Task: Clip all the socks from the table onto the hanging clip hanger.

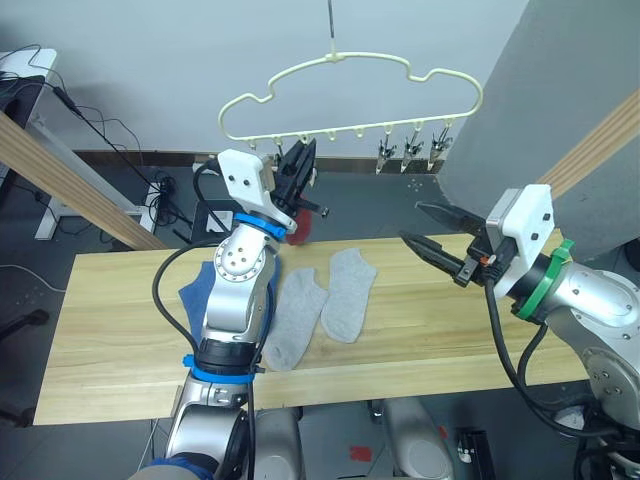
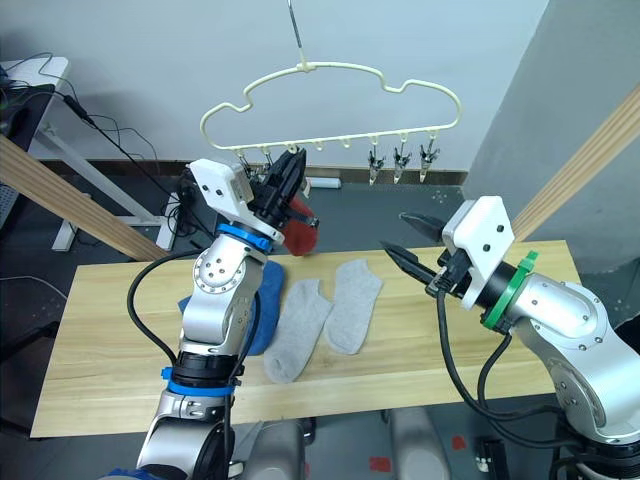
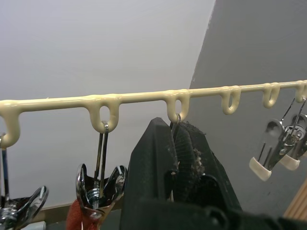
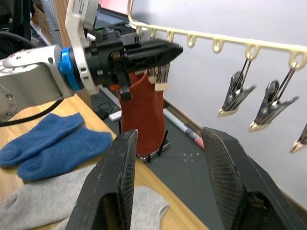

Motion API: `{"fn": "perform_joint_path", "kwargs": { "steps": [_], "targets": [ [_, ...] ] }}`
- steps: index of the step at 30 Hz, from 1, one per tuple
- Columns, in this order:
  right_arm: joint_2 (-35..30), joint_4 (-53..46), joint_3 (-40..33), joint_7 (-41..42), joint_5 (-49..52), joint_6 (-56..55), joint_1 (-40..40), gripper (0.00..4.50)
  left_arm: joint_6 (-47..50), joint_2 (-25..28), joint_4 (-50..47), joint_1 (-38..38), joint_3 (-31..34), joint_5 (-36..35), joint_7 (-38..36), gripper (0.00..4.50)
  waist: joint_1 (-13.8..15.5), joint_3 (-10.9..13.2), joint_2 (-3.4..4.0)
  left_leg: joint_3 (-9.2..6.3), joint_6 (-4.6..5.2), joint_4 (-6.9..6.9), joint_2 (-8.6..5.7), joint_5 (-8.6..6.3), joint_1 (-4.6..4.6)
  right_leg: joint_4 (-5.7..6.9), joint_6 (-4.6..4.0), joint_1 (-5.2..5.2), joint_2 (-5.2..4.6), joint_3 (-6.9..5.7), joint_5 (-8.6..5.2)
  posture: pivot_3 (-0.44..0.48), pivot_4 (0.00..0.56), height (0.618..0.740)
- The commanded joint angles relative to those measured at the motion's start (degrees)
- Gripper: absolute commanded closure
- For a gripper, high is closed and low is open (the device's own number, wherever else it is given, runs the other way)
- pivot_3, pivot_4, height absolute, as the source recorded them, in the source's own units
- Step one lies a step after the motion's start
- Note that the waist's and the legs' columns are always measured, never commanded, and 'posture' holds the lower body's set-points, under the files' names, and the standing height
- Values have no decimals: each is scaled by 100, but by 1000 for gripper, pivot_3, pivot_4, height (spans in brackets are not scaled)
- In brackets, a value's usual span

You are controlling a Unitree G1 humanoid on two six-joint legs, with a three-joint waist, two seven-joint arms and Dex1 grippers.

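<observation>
The pale yellow clip hanger (image 1: 350, 65) hangs from a hook above the far side of the table (image 1: 450, 330). My left gripper (image 1: 300, 160) is raised to its clip row, shut on one metal clip (image 3: 173, 123). A rust red sock (image 2: 298, 228) hangs just beside it, and red fabric sits in the neighbouring clip (image 3: 98, 187). Two light grey socks (image 1: 300, 315) (image 1: 350, 290) lie flat mid-table. Two blue socks (image 4: 48, 143) lie behind my left arm, partly hidden. My right gripper (image 1: 425, 225) hovers open over the table's right part, holding nothing.
Three free clips (image 1: 410, 150) hang at the hanger's right end. Slanted wooden poles cross at the left (image 1: 70, 180) and right (image 1: 600, 140). Cables and a desk leg (image 1: 60, 200) lie on the floor beyond the table's far left.
</observation>
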Motion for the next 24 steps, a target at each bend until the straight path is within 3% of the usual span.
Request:
{"fn": "perform_joint_path", "kwargs": {
  "steps": [1, 3, 5, 6, 9, 11, 16, 21, 24],
  "targets": [
    [9, -114, 180, -170, -80, 1, 10, 2313, -76, 46, -153, 21, 27, -9, -20, 4479, 1, -1, -1, 0, 0, 0, 0, 0, 0, 0, 0, 0, 0, -1, 0, -146, 351, 740],
    [7, -85, 356, -274, -158, 109, 32, 2313, -74, 71, -126, 4, 45, -24, -41, 4479, 1, -1, -1, 0, 0, 0, 0, 0, 0, 0, 0, 0, 0, 0, 0, -147, 352, 740],
    [136, -28, 1216, -774, -704, 358, 380, 1954, -8, 129, -174, -2, 47, -85, -130, 4500, 0, -7, -5, 0, 0, 0, 0, 0, 0, 0, 0, 0, 0, 0, 0, -147, 352, 740],
    [503, 130, 1692, -1243, -964, 507, 558, 1768, 38, 157, -203, -21, 41, -122, -181, 4500, -2, -14, -10, -1, 0, -1, 2, 0, 1, -1, 0, 0, 0, -2, 0, -144, 354, 740],
    [1403, 847, 2757, -2243, -1902, 452, 652, 807, 173, 226, -268, -88, 39, -229, -307, 4500, -32, -20, -16, -5, -2, -5, 13, 1, 2, 2, -1, -4, 9, -5, -1, -139, 358, 740],
    [1668, 1376, 3272, -2405, -2412, 215, 607, 129, 257, 270, -314, -100, 34, -299, -391, 4500, -66, -19, -17, 6, -7, -1, 8, 4, -1, 12, -1, -14, 4, 8, 0, -134, 361, 740],
    [2459, 2646, 3571, -2817, -3089, -447, 378, 57, 366, 336, -346, -107, 43, -334, -475, 4500, -109, -20, -17, 3, -7, 2, 3, 5, 0, 9, 6, -11, -1, 4, 4, -129, 361, 740],
    [2759, 3480, 3616, -2826, -3566, -959, 150, 57, 443, 371, -378, -102, 34, -377, -531, 4500, -107, -20, -17, 1, -7, -3, 5, 4, -3, 5, 5, -11, 2, 2, 3, -129, 361, 740],
    [3229, 4954, 3424, -2987, -3701, -1587, -317, 57, 510, 403, -401, -101, 16, -404, -591, 4500, -121, -23, -23, 1, -7, -2, 8, 4, -2, 3, 5, -10, 3, 2, 4, -119, 361, 740]
  ]
}}
